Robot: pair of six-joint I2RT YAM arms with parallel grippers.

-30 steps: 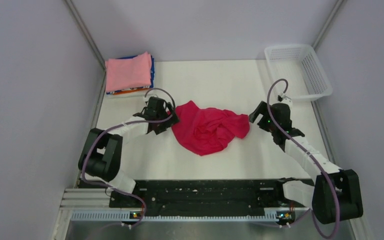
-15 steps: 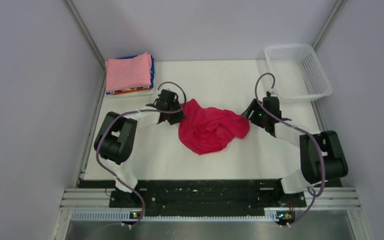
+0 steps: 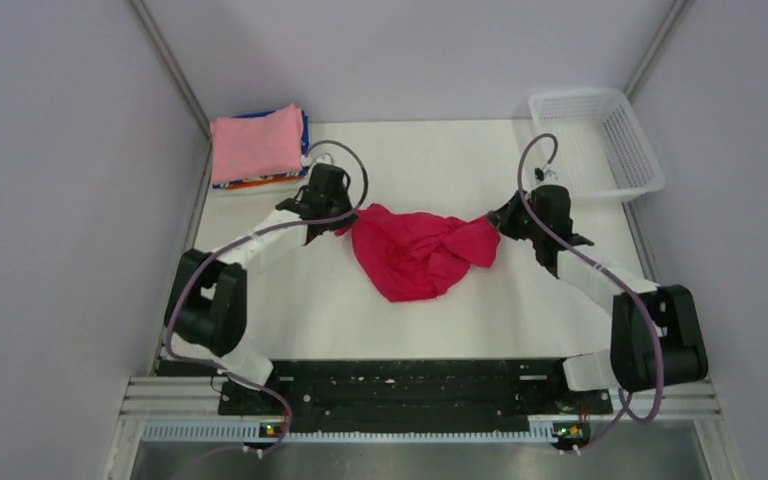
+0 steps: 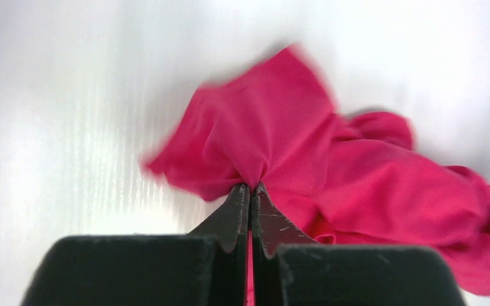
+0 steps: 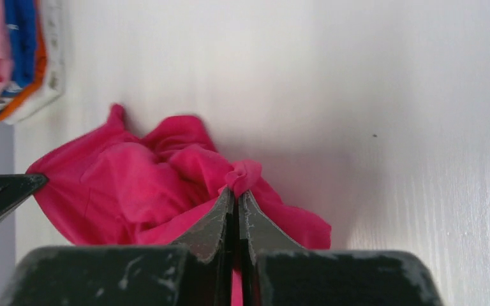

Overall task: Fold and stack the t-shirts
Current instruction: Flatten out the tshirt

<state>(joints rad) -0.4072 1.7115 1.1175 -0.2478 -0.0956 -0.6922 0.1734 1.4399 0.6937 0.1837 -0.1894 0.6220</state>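
Note:
A crumpled crimson-red t-shirt lies mid-table, bunched and unfolded. My left gripper pinches its left edge, jaws shut on a tuck of red cloth. At the shirt's right edge my right gripper is shut on a small knot of the fabric. A stack of folded t-shirts, light pink on top with blue, orange and white below, sits at the far left corner and shows again in the right wrist view.
A white plastic mesh basket stands at the far right corner. Grey walls close in the white table on the left, right and back. The arms' bases and a black rail run along the near edge.
Both grippers closed from open onto the red shirt's two ends. The shirt has been drawn out sideways and shifted a little toward the back.

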